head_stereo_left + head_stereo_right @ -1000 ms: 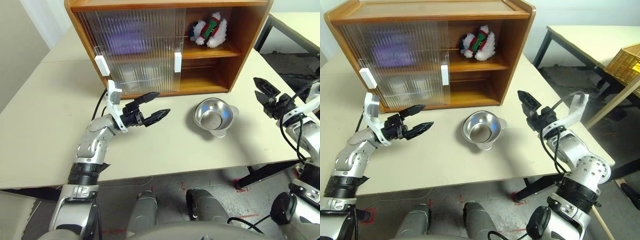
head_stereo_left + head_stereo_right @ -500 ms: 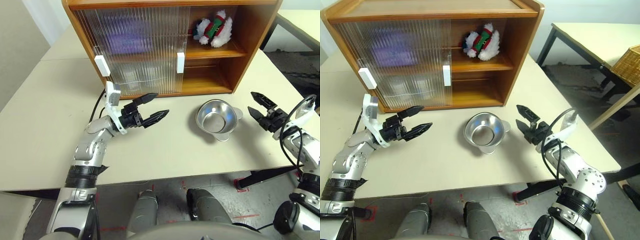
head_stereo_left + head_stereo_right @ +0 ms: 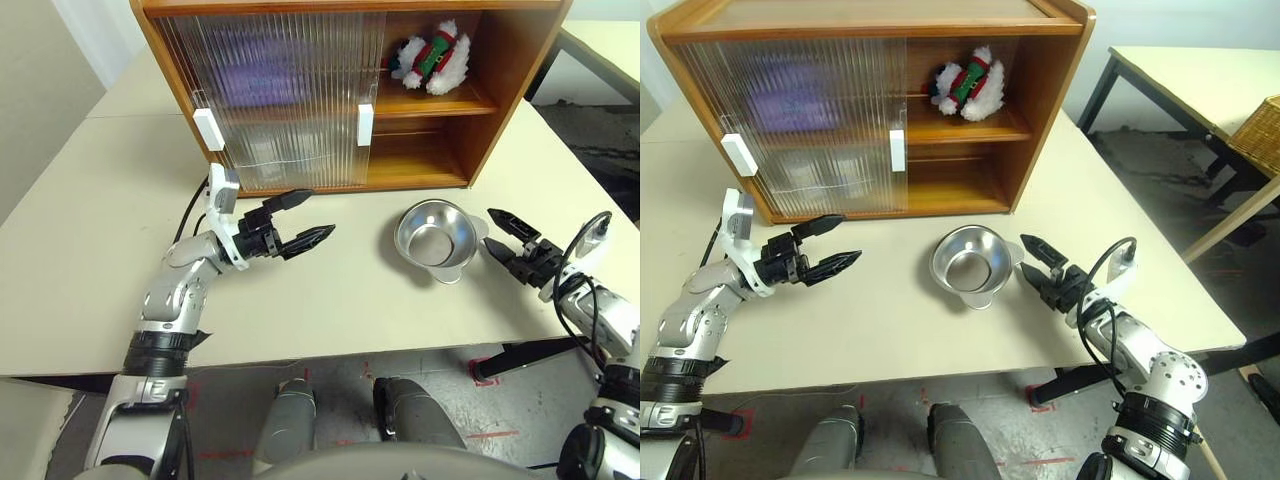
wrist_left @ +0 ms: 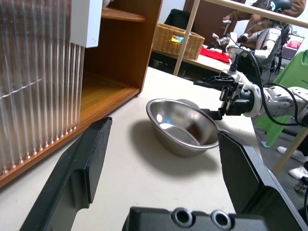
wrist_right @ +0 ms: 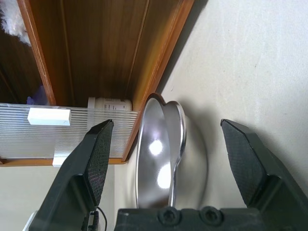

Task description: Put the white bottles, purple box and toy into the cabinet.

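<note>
On the top shelf of the cabinet (image 3: 500, 60): toy (image 3: 432, 58); purple box (image 3: 790, 100) and a white bottle (image 5: 109, 104) behind the sliding doors. Nothing held, left gripper (image 3: 296, 221) and right gripper (image 3: 1035, 262) both spread wide. Probably finished; next, perhaps sliding a door shut.

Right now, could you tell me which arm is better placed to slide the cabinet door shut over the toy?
Left. Its open claw hovers just below the sliding door's white handle; the right claw sits beside the steel bowl, farther away.
</note>
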